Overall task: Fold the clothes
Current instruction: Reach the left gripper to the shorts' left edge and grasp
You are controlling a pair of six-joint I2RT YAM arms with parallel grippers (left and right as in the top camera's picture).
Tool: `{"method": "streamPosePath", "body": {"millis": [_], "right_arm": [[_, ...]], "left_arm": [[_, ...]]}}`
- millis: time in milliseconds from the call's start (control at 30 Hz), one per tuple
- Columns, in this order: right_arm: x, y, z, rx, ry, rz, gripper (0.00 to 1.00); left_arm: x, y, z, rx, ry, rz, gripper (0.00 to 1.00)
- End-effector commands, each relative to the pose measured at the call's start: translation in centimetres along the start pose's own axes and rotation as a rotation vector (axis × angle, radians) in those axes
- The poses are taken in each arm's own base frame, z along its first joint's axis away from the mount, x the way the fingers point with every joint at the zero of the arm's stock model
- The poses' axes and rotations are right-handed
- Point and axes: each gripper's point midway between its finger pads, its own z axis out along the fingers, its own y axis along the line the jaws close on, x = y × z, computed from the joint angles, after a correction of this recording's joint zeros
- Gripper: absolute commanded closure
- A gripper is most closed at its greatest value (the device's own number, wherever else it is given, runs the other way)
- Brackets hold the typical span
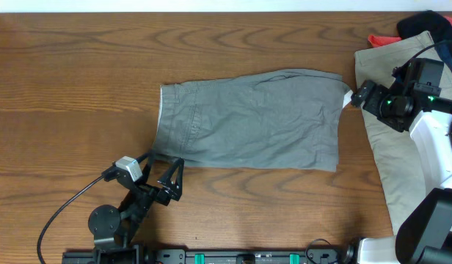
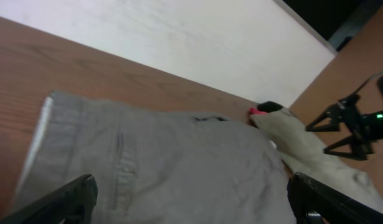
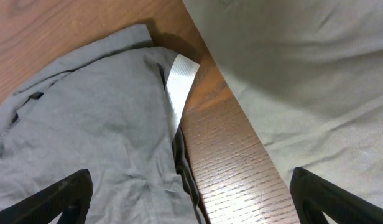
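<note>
Grey-green shorts [image 1: 252, 121] lie folded flat in the middle of the wooden table, waistband at the left. They also show in the left wrist view [image 2: 160, 162] and the right wrist view [image 3: 98, 137], where a white label [image 3: 178, 78] sticks out at the edge. My left gripper [image 1: 161, 176] is open and empty, just in front of the shorts' near left corner. My right gripper [image 1: 358, 95] is open and empty, just right of the shorts' far right corner. Tan shorts [image 1: 398, 125] lie at the right under the right arm.
A red piece [image 1: 384, 38] and a navy piece [image 1: 424, 26] lie at the far right corner behind the tan shorts. Bare wooden table [image 1: 79, 73] lies left of the shorts. The arm bases stand along the front edge.
</note>
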Motion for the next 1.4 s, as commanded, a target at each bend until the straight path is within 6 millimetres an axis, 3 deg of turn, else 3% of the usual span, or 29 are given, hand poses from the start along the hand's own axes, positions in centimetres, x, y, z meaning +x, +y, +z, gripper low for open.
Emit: {"method": "streamPosePath", "body": {"millis": [0,133,300,400,600,867,967,1100,1367], "right_arm": [[-0.5,-0.1,-0.2,0.004,-0.011,-0.016,0.01],[-0.5,-0.1,-0.2,0.004,-0.011,-0.016,0.01],[-0.5,-0.1,-0.2,0.004,-0.011,-0.016,0.01],[-0.5,-0.1,-0.2,0.004,-0.011,-0.016,0.01],[-0.5,-0.1,-0.2,0.004,-0.011,-0.016,0.01],[-0.5,-0.1,-0.2,0.004,-0.011,-0.016,0.01],[-0.5,-0.1,-0.2,0.004,-0.011,-0.016,0.01],[-0.5,-0.1,-0.2,0.004,-0.011,-0.016,0.01],[-0.5,-0.1,-0.2,0.004,-0.011,-0.016,0.01]], "left_arm": [[1.5,0.2,0.0,0.014,0.051,-0.073,0.02],[0.3,-0.5,-0.2,0.019,0.026,-0.051,0.02],[-3.1,-3.0,-1.1,0.04,-0.017,0.029,0.02],[-5.3,-2.7,-1.7,-0.075,-0.013,0.076,0.02],[-6.6,1.9,-2.5,-0.443,0.19,0.081,0.02],[-4.7,6.6,-0.8,-0.682,0.672,-0.057,0.02],[-4.9,7.8,0.7,-0.717,0.794,-0.113,0.02],[-5.1,10.1,3.8,-0.72,0.817,-0.128,0.02],[-2.1,14.2,8.2,-0.696,0.84,-0.176,0.02]]}}
